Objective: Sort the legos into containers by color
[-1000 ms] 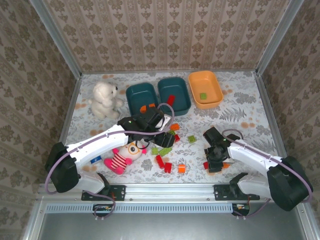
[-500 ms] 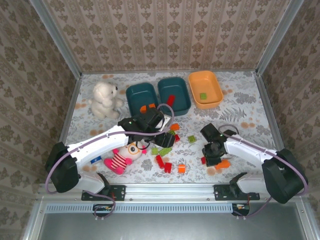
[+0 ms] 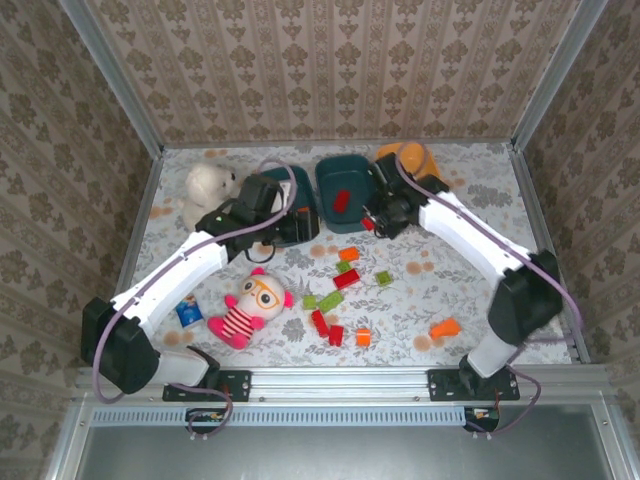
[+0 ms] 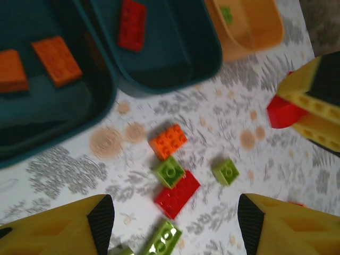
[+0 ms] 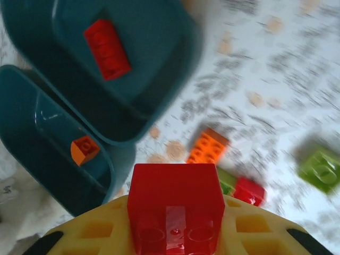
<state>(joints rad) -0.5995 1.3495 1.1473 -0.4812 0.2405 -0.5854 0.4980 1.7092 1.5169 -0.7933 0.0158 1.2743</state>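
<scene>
Your right gripper [image 3: 377, 217] is closed on a red brick [image 5: 175, 204], near the edge of the middle teal bin [image 3: 350, 175]; your left gripper [image 4: 175, 218] stands half open, holding nothing.

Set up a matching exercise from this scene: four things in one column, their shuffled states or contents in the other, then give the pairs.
Column one
1. right tool
2. left tool
3. orange container
4. left teal container

Column two
A. holds orange legos
B. open, above loose legos
C. shut on a red lego
D. holds a green lego

Pairs: 1-C, 2-B, 3-D, 4-A
</scene>
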